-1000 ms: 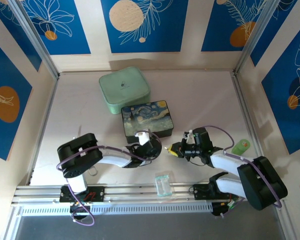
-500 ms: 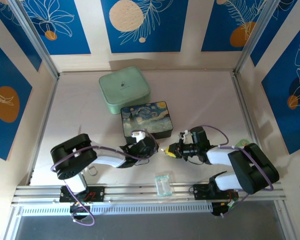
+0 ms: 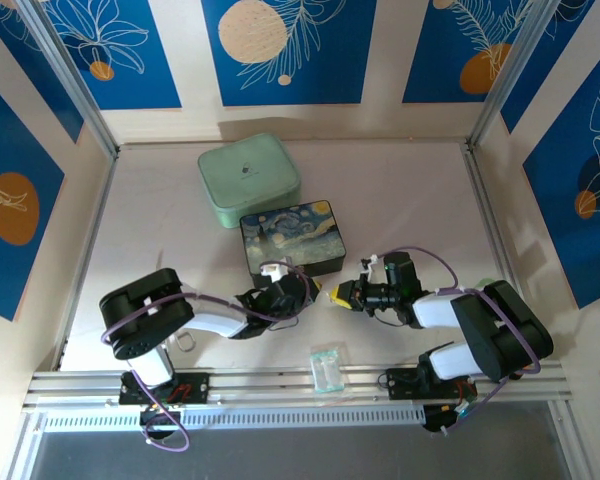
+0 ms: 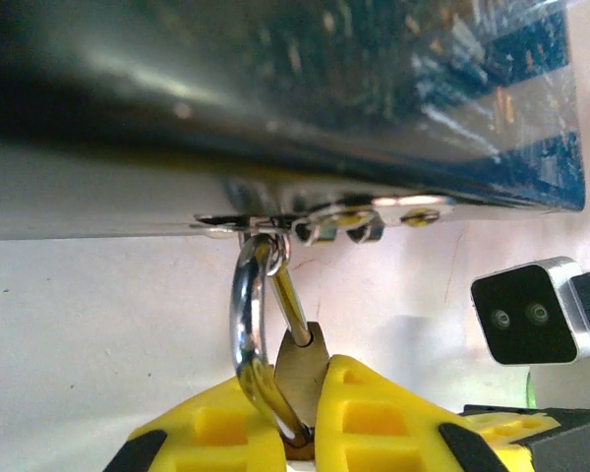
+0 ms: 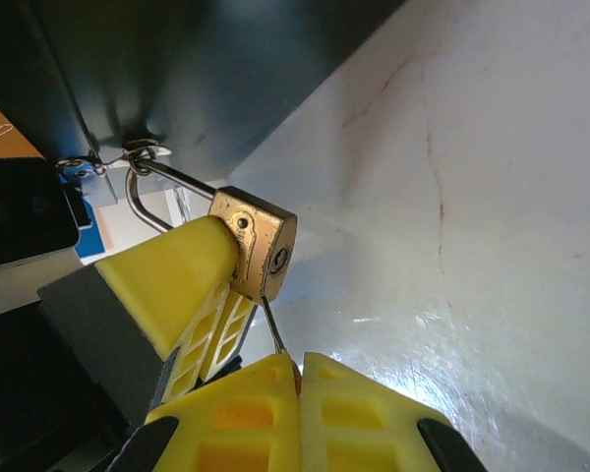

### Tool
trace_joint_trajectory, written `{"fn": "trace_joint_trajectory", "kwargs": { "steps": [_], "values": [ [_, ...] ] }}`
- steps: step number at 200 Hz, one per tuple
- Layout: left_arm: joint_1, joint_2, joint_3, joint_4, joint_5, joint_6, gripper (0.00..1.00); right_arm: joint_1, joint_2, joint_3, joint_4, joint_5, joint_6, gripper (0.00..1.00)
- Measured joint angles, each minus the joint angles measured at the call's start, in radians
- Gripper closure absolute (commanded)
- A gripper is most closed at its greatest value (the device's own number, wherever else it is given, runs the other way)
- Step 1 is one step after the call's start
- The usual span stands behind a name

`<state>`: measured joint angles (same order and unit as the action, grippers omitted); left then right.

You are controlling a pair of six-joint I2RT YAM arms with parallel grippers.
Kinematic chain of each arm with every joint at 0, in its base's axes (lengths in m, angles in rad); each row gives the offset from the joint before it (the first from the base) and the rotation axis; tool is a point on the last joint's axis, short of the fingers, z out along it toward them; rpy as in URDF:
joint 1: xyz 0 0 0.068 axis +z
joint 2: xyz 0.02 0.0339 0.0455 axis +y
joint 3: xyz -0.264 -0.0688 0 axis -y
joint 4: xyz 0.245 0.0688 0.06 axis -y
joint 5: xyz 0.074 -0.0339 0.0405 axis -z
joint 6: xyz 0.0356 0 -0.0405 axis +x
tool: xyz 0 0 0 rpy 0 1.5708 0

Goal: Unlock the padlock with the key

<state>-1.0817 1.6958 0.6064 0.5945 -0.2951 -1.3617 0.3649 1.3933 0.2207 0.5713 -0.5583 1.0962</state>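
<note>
The brass padlock (image 5: 261, 241) hangs by its silver shackle (image 4: 246, 324) from the hasp (image 4: 324, 218) on the front of the starry-night box (image 3: 292, 237). My left gripper (image 4: 300, 418) is shut on the padlock (image 4: 303, 369) body and holds it out from the box. My right gripper (image 5: 300, 372) is shut on the thin silvery key (image 5: 273, 329). The key's tip touches the lower edge of the padlock face, just below the keyhole (image 5: 278, 259), not inside it. From above, the left gripper (image 3: 305, 291) and right gripper (image 3: 342, 295) meet nose to nose in front of the box.
A mint-green box (image 3: 248, 178) stands behind the starry box. A clear plastic packet (image 3: 328, 366) lies near the front rail. The right wrist camera (image 4: 526, 313) sits close on the right of the padlock. Bare table lies left and far right.
My right gripper has carried the key leftward until it reaches the padlock. The left arm's elbow dropped back and left early on, with its gripper staying on the padlock.
</note>
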Motion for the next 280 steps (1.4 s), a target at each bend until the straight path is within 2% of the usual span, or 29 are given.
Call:
{"fn": "trace_joint_trajectory", "kwargs": {
  "steps": [48, 112, 186, 280],
  "values": [
    [0.000, 0.000, 0.000, 0.008, 0.000, -0.011, 1.00, -0.003, 0.032, 0.000, 0.024, 0.000, -0.006, 1.00],
    [0.000, 0.000, 0.003, 0.008, 0.000, -0.017, 1.00, -0.045, 0.156, 0.000, 0.117, -0.023, -0.007, 1.00],
    [0.012, 0.042, 0.003, 0.122, 0.010, -0.030, 1.00, -0.059, 0.163, -0.018, 0.216, -0.060, -0.004, 1.00],
    [0.013, 0.042, 0.003, 0.124, 0.011, -0.030, 1.00, -0.088, 0.160, -0.022, 0.240, -0.082, -0.006, 1.00]
  ]
}}
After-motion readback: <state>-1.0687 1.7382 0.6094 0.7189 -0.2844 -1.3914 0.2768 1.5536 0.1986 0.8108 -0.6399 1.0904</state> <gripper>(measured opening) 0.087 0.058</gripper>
